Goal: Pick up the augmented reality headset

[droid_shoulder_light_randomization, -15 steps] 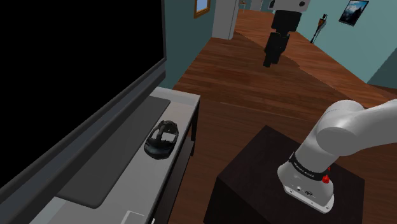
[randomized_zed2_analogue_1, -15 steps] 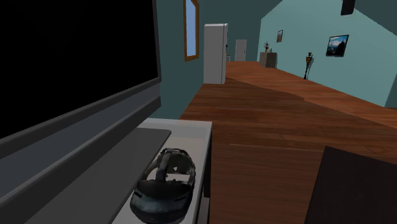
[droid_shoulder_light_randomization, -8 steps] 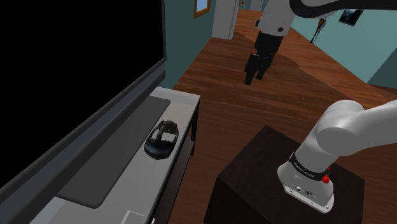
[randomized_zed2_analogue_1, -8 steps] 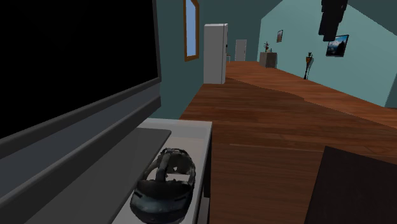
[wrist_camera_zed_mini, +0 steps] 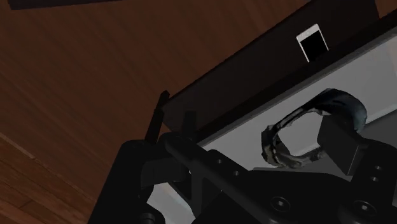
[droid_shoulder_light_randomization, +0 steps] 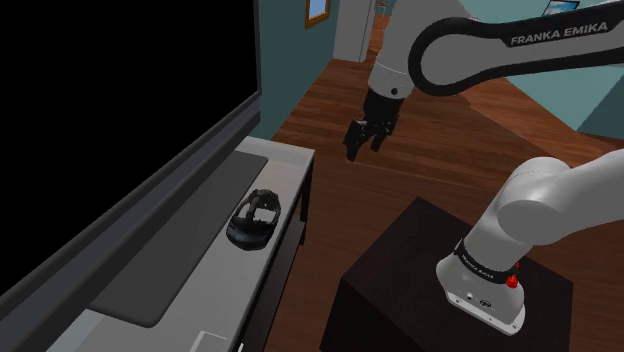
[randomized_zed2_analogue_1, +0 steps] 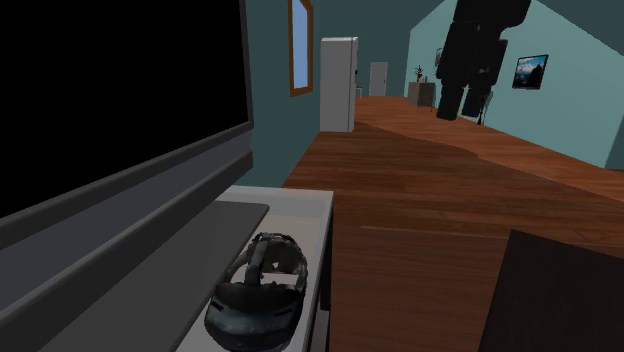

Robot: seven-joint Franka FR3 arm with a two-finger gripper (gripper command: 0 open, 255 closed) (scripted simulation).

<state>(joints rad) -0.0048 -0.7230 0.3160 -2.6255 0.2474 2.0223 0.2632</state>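
The augmented reality headset point(droid_shoulder_light_randomization: 253, 220), dark with a looped head strap, lies on the grey table top point(droid_shoulder_light_randomization: 291, 164) in front of the television's base. In the second exterior view the headset point(randomized_zed2_analogue_1: 258, 291) sits low near the table's edge. My gripper point(droid_shoulder_light_randomization: 362, 146) hangs in the air over the wooden floor, above and to the shoulder view's right of the headset, well apart from it. Its fingers stand apart with nothing between them. Seen in the second exterior view, the gripper point(randomized_zed2_analogue_1: 460, 104) is high up. In the wrist view the headset point(wrist_camera_zed_mini: 310, 129) lies ahead of the open gripper point(wrist_camera_zed_mini: 248, 116).
A large black television point(droid_shoulder_light_randomization: 120, 120) stands along the table, its dark flat base point(droid_shoulder_light_randomization: 200, 230) right behind the headset. A small white-framed object point(wrist_camera_zed_mini: 313, 43) lies further along the table. The dark stand box point(droid_shoulder_light_randomization: 400, 270) is at the lower right. Wooden floor point(randomized_zed2_analogue_1: 430, 190) stretches beyond, with a white cabinet point(randomized_zed2_analogue_1: 338, 85).
The arm has swung down and toward the shoulder view's left, bringing the gripper closer to the table. The headset has not moved.
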